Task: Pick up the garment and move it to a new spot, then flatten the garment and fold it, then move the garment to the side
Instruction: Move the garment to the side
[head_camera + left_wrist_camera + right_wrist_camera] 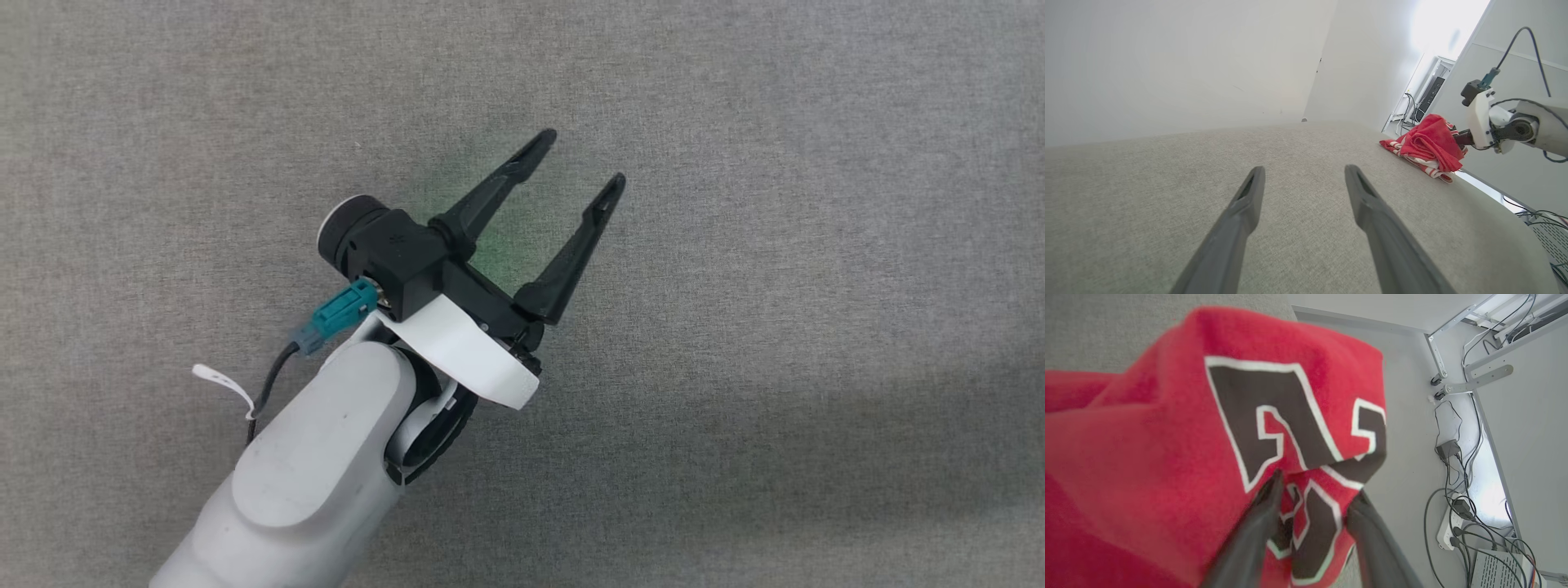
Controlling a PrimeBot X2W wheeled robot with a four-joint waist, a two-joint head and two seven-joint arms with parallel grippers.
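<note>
The garment (1427, 145) lies in a bunched red heap with red-and-white striped trim, near the far right edge of the grey table (1290, 228) in the left wrist view. In the right wrist view the garment (1147, 457) is close up, with black white-outlined lettering. My right gripper (1316, 486) has its fingers spread apart, and a fold of the red cloth lies between them. From the left wrist view, the right gripper (1457, 139) reaches into the heap, fingertips hidden by cloth. My left gripper (581, 161) hovers open over bare table, far from the garment, nothing between its fingers (1249, 196).
The table's edge runs just beyond the garment; past it are the floor, cables and a power strip (1447, 533). Pale walls stand behind the table. Grey cloth surface stretches around the left gripper.
</note>
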